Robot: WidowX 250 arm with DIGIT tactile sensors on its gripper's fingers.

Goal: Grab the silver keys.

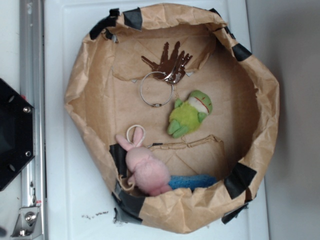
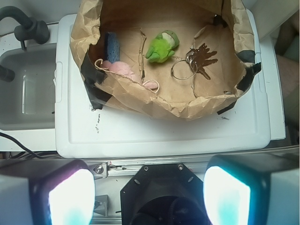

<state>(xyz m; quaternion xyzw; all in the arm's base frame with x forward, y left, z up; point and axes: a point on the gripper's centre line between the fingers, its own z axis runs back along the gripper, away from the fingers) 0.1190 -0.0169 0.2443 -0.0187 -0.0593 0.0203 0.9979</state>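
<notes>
The silver keys (image 1: 167, 62) lie fanned on the floor of a brown paper bin (image 1: 75, 85), at its back, joined to a thin wire ring (image 1: 156, 90). In the wrist view the keys (image 2: 202, 57) sit at the bin's right side, far from my gripper (image 2: 149, 194). My gripper hangs open above the robot's black base, well outside the bin, with nothing between its two pale fingers (image 2: 70, 197). The gripper itself does not show in the exterior view.
A green frog plush (image 1: 189, 114) lies just right of the ring. A pink bunny plush (image 1: 145, 167) and a blue sponge (image 1: 192, 181) rest against the bin's near wall. The bin stands on a white platform (image 1: 60, 165). A grey sink (image 2: 26, 93) is at the left.
</notes>
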